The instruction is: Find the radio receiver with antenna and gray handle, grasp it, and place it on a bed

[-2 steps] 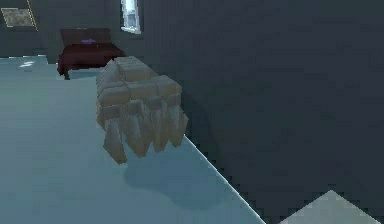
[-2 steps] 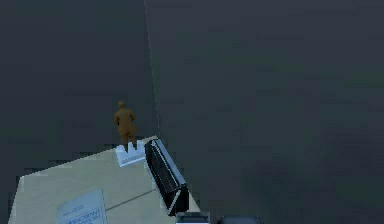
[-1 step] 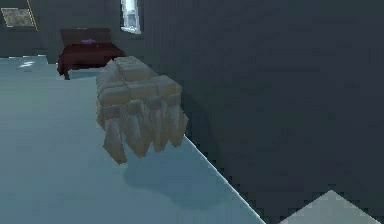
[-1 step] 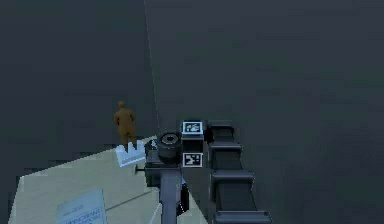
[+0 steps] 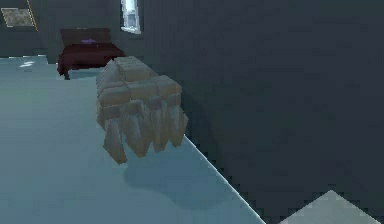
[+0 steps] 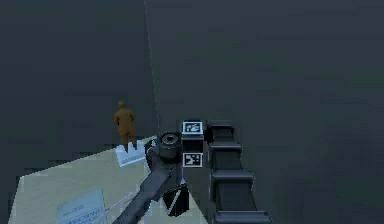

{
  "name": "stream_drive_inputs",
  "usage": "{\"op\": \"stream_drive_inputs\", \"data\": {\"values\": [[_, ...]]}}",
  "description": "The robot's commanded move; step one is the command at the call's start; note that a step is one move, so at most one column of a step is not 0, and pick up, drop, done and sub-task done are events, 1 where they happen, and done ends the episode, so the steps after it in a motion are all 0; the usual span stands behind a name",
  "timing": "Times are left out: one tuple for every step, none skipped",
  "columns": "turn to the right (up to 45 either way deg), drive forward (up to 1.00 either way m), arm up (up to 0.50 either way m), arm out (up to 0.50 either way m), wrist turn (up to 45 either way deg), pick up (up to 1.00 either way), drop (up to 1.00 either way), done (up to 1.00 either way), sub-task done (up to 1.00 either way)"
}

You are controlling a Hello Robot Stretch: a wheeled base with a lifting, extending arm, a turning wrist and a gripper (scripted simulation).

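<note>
Nearest me, the arm (image 6: 230,185) reaches out beside the table (image 6: 50,190), with the gripper (image 6: 150,182) at the table's edge. I can't tell whether its fingers are spread or pressed together, or whether it holds anything. A dark box (image 6: 178,200) shows just below it, perhaps the radio, though it is too small to be sure. If it is, I'd judge it light, stiff and hard-shelled, with an antenna that bends easily, so it is best taken by the handle or across the body. Farther back on the table stands an orange figurine (image 6: 124,120). Across the room, past a brown lumpy seat (image 5: 140,105), the bed (image 5: 90,52) stands by the far wall.
</note>
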Motion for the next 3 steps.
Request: {"op": "stream_drive_inputs", "data": {"values": [[0.0,0.00,0.00,0.00,45.0,0.00,0.00,0.00,0.00],[0.0,0.00,0.00,0.00,45.0,0.00,0.00,0.00,0.00],[0.0,0.00,0.00,0.00,24.0,0.00,0.00,0.00,0.00]]}}
